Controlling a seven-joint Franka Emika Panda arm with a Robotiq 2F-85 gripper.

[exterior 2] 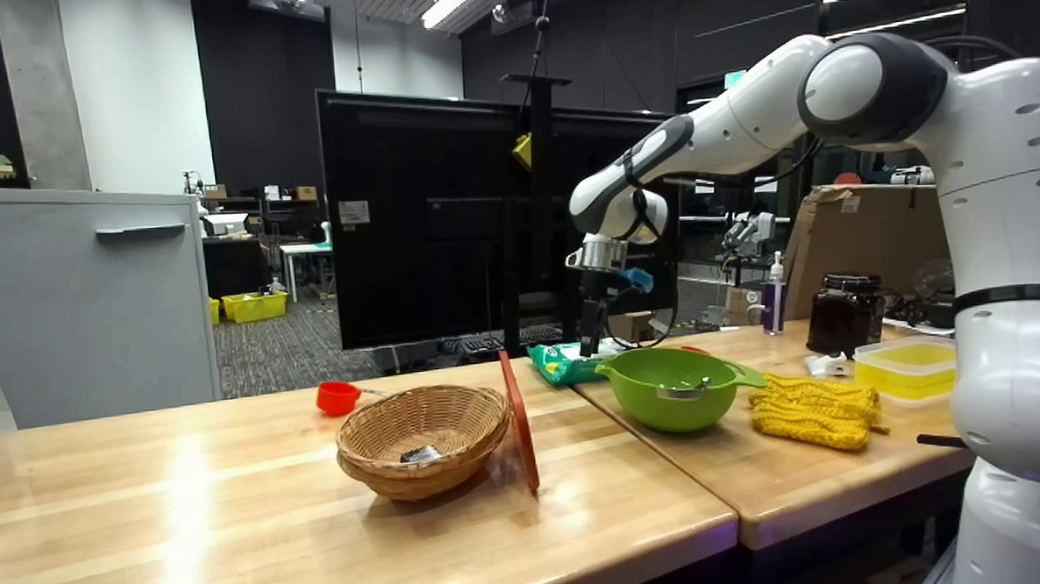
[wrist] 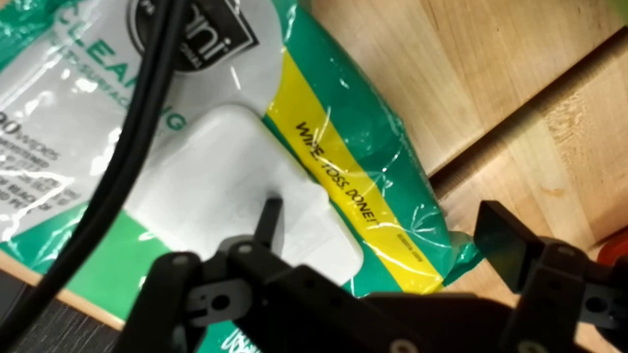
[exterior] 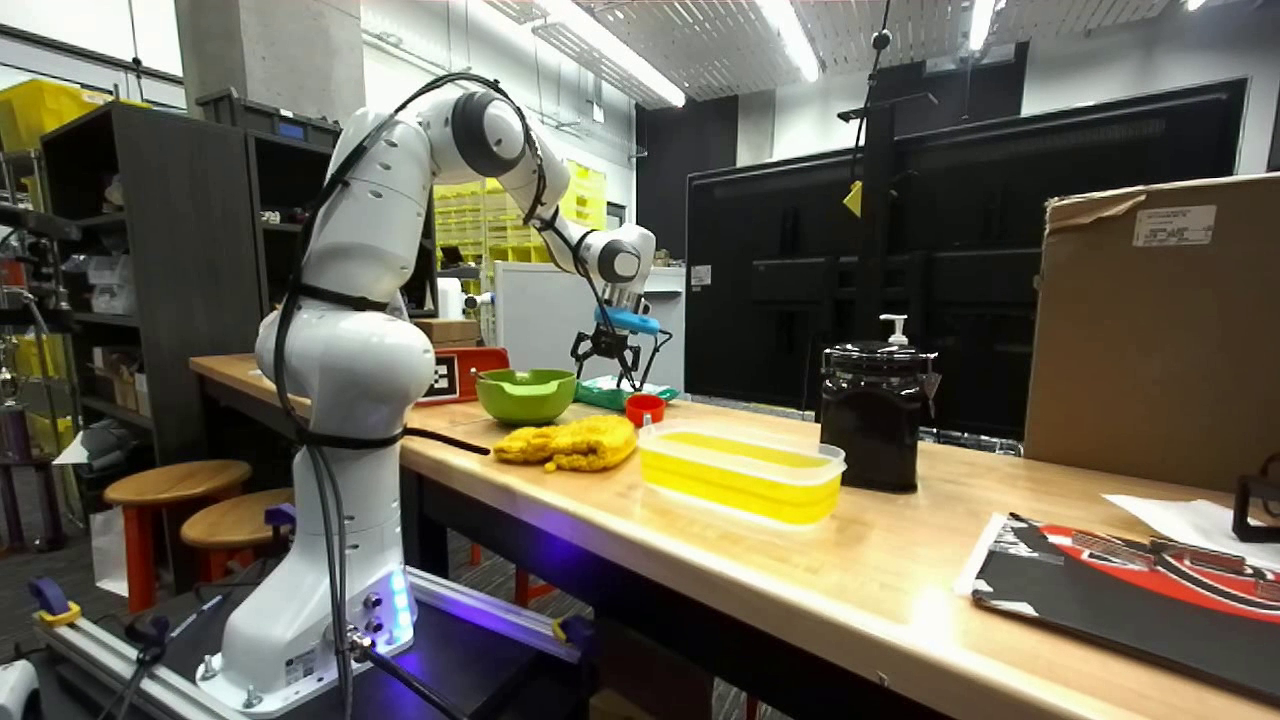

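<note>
My gripper (wrist: 378, 220) stands open above a green and white pack of cleaning wipes (wrist: 363, 122), with nothing clamped in its jaws. In the wrist view one finger is over the pack's white lid (wrist: 211, 176); whether it touches the lid I cannot tell. The other finger (wrist: 508, 245) is beyond the pack's crimped corner, over the wood. In both exterior views the gripper (exterior: 606, 372) points down at the pack (exterior 2: 554, 367), which lies flat on the table behind a green bowl (exterior 2: 665, 400). A red cup (exterior: 645, 408) sits close to the pack.
A yellow knitted cloth (exterior: 575, 443), a yellow-bottomed clear container (exterior: 740, 485) and a dark jar (exterior: 870, 430) are on the table. A wicker basket (exterior 2: 378, 460), an upright red board (exterior 2: 519, 424) and another red cup (exterior 2: 338, 397) stand past the table seam. Black monitors (exterior 2: 421, 244) rise behind.
</note>
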